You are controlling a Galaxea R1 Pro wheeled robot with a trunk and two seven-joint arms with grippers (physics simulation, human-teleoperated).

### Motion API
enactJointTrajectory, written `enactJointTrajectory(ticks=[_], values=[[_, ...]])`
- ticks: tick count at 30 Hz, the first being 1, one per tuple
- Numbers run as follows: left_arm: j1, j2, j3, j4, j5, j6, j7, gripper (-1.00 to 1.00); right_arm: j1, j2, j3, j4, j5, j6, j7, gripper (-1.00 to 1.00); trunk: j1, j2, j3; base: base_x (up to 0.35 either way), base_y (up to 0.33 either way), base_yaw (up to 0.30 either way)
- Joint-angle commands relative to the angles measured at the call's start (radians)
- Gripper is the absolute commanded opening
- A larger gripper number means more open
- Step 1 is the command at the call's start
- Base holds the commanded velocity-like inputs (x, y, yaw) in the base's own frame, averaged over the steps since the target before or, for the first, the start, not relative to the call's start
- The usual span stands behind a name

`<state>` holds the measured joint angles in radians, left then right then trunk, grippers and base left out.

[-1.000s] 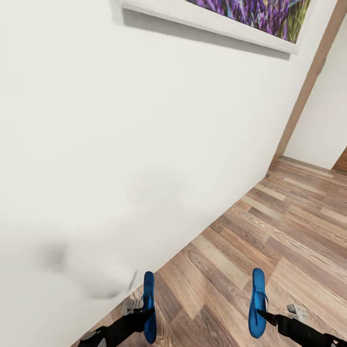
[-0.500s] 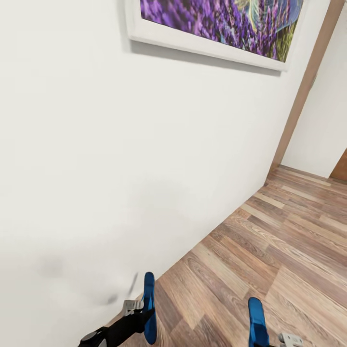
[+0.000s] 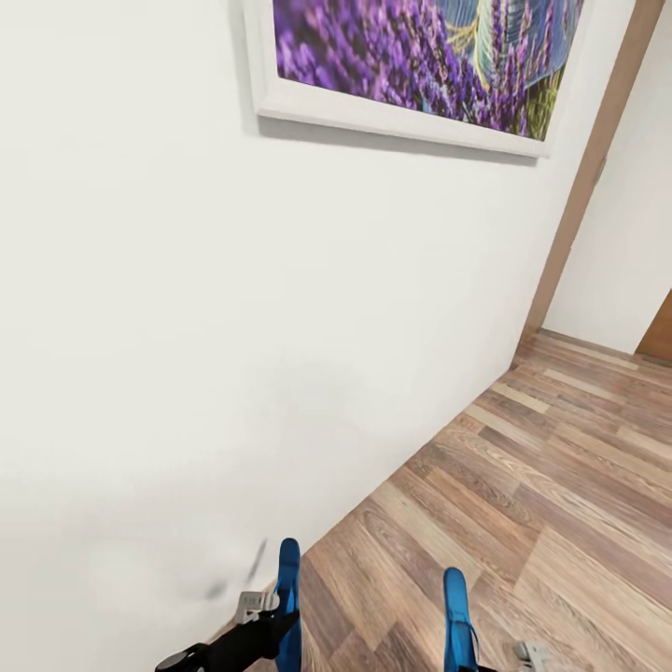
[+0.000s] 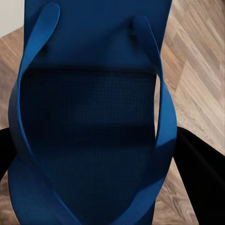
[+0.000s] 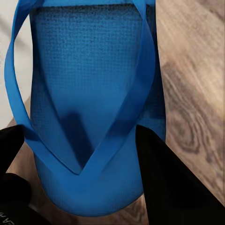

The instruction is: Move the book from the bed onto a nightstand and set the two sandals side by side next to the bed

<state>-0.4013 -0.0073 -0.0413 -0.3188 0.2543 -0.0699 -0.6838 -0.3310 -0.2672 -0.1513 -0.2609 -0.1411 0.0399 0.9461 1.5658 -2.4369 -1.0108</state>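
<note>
Two blue sandals, both carried edge-on, at the bottom of the head view. Left sandal [image 3: 288, 597] sits bottom centre-left, standing on its long edge, gripped by our left gripper [image 3: 271, 621] at the end of the black arm; grey hardware just beside it. In the left wrist view that sandal [image 4: 93, 117] shows strap-side on with both straps meeting near the lower edge, black fingers [image 4: 201, 178] flanking it on either side, closed against it. Right sandal [image 3: 455, 616] is bottom centre-right, also upright on edge, well apart from the left one. Our right gripper [image 5: 89, 187] is clamped on it: in the right wrist view the sandal [image 5: 89, 93] lies between the two dark fingers [image 5: 164, 183], strap V pointing to the lower edge. In the head view only a grey bit of that arm shows, at the bottom edge.

Outward: brown plank floor [image 3: 560, 485] takes the lower right. White wall [image 3: 187, 327] takes the left and middle. Framed lavender picture [image 3: 420, 65] at top, white frame. Tan wood trim [image 3: 579, 205] runs down the right, another white wall beyond it.
</note>
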Motion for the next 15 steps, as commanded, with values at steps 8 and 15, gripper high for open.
enactJointTrajectory(ticks=[8,15], values=[[-0.001,0.001,-0.005,0.003,0.002,-0.007,0.000,-1.00,0.000,-0.004,-0.005,0.012,-0.004,0.003,0.004,-1.00,-0.023,0.042,0.018,0.000,0.000,0.000],[0.001,0.001,-0.004,0.003,0.004,-0.008,0.000,-1.00,0.000,-0.004,-0.006,0.046,-0.006,0.003,0.005,-1.00,-0.023,0.042,0.018,0.000,0.000,0.000]])
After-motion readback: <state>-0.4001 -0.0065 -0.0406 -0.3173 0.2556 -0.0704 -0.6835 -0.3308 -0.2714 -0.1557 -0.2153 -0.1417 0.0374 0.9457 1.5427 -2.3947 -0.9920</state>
